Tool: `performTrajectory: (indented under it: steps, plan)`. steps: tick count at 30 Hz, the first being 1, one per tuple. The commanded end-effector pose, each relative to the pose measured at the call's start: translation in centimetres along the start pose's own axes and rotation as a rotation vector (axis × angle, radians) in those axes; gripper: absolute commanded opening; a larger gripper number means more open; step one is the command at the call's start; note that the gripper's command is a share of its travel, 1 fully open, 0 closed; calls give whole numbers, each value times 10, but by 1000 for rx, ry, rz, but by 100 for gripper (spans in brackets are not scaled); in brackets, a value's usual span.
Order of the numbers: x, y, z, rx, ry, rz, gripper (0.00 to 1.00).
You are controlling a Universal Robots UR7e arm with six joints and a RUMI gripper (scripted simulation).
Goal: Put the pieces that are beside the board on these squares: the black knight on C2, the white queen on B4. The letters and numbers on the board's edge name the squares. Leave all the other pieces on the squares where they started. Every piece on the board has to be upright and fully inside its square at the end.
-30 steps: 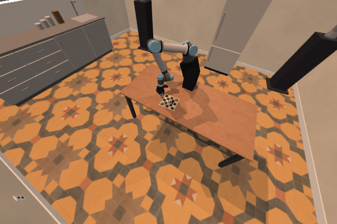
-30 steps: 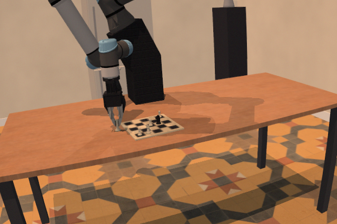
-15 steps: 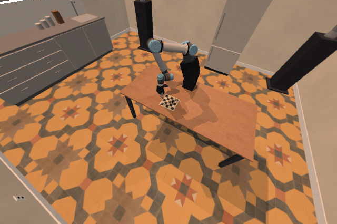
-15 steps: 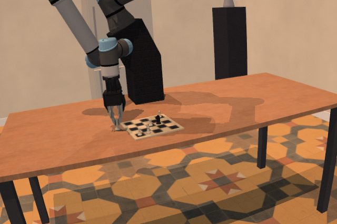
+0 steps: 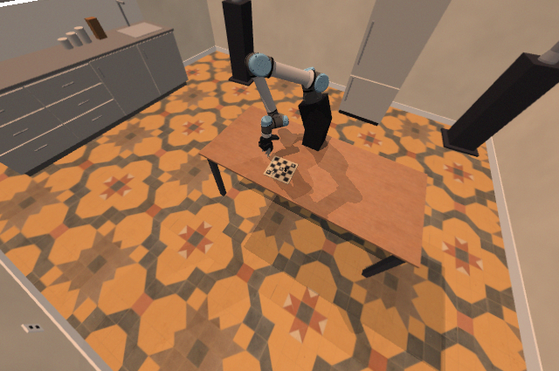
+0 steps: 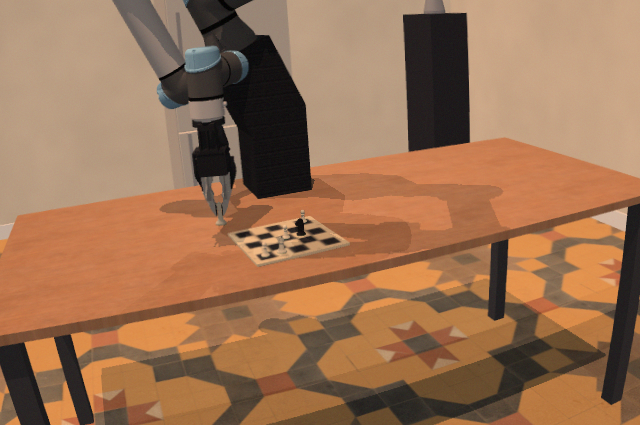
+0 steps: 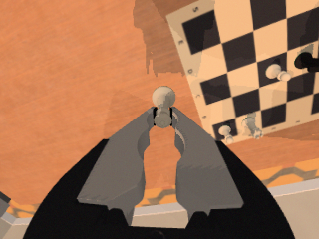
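My gripper [image 5: 269,152] [image 6: 219,207] [image 7: 163,108] is shut on the white queen [image 6: 220,221] [image 7: 163,96] and holds it upright, a little above the table, beside the board [image 6: 258,262] [image 7: 185,57]. The fingers hide part of the queen. The black knight [image 5: 286,169] [image 6: 300,228] [image 7: 303,61] stands upright on a light square, which by the edge labels and square count seems to be C2. The dark square B4 [image 7: 246,104] is free.
White pieces share the board: a pawn [image 6: 285,233] [image 7: 273,71] beside the knight, a pawn [image 6: 265,251] [image 7: 224,130] in the near corner, a taller piece [image 6: 281,246] [image 7: 248,122] next to it, and another piece [image 6: 302,215] at the far side.
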State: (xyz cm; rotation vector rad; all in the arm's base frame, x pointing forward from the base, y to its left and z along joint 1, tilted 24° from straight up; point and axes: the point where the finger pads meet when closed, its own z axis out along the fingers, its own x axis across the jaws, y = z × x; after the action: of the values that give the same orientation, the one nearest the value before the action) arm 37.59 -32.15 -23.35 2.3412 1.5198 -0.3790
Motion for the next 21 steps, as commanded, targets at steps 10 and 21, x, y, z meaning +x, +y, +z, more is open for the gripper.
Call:
performTrajectory:
  steps: [10, 21]
  plan:
    - [0, 1, -41, 0, 0, 0, 0]
    - [0, 1, -42, 0, 0, 0, 0]
